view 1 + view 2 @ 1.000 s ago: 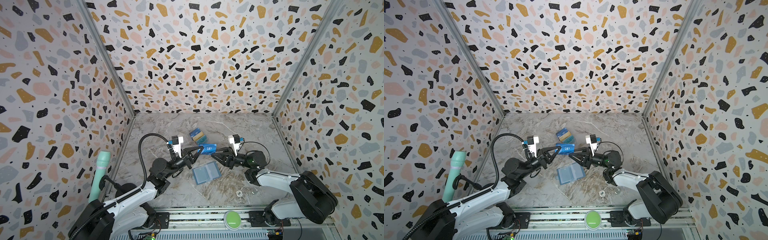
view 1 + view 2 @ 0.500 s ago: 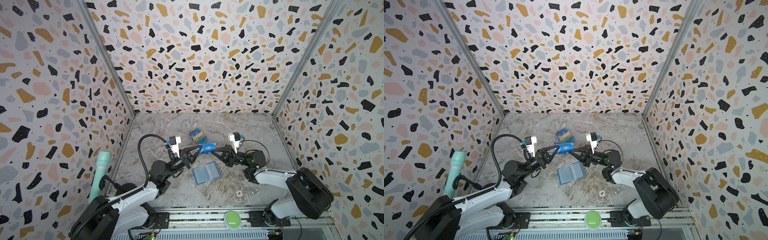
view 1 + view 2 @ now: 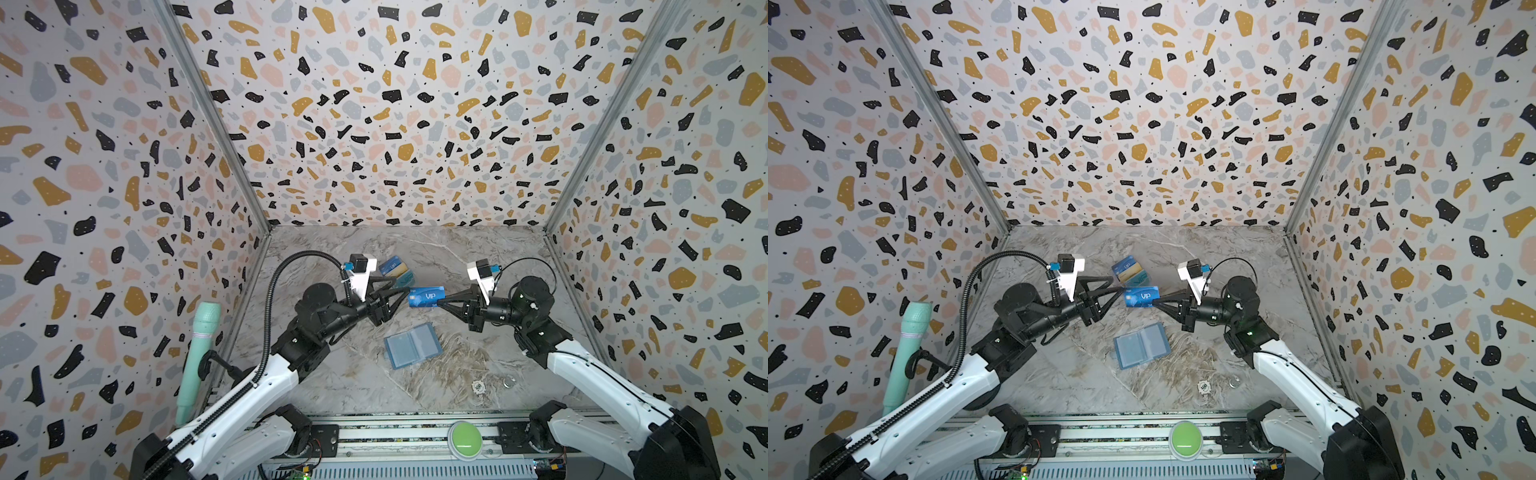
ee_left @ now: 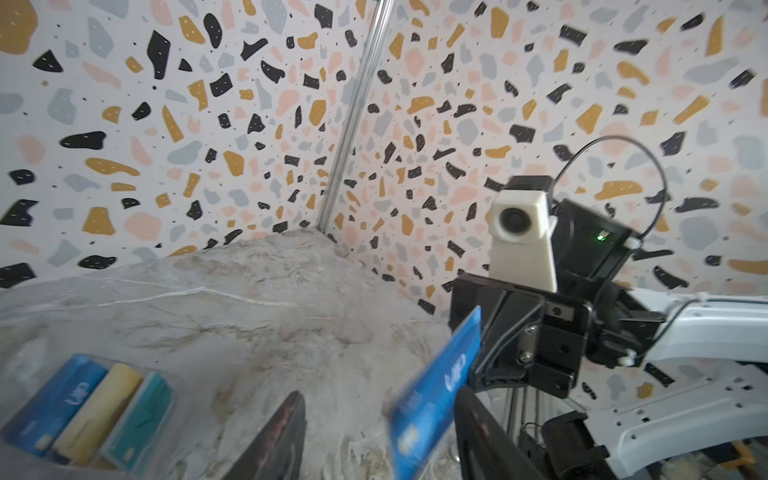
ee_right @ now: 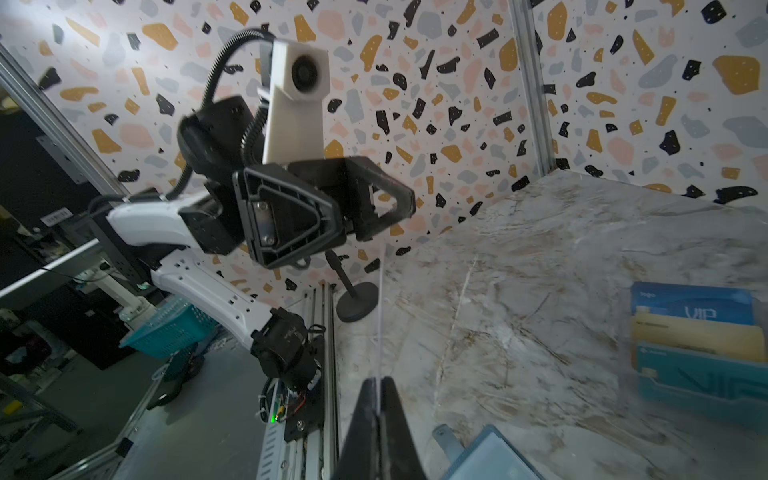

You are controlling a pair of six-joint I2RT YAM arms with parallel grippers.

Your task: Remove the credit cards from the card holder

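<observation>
Blue card (image 3: 426, 296) — in R gripper (image 3: 440, 302) tips.

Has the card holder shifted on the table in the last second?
No. The card holder lies open in the same spot, no nearer to or farther from the green button on the front rail.

Glossy blue card (image 3: 427, 296), marble-look table (image 3: 353, 374)

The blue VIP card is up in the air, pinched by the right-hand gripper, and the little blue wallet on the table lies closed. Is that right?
Not quite. The card holder lies open, with its two clear sleeve pages spread flat, as both top views show. The rest holds: the right gripper is shut on the blue VIP card, which is up in the air.
</observation>
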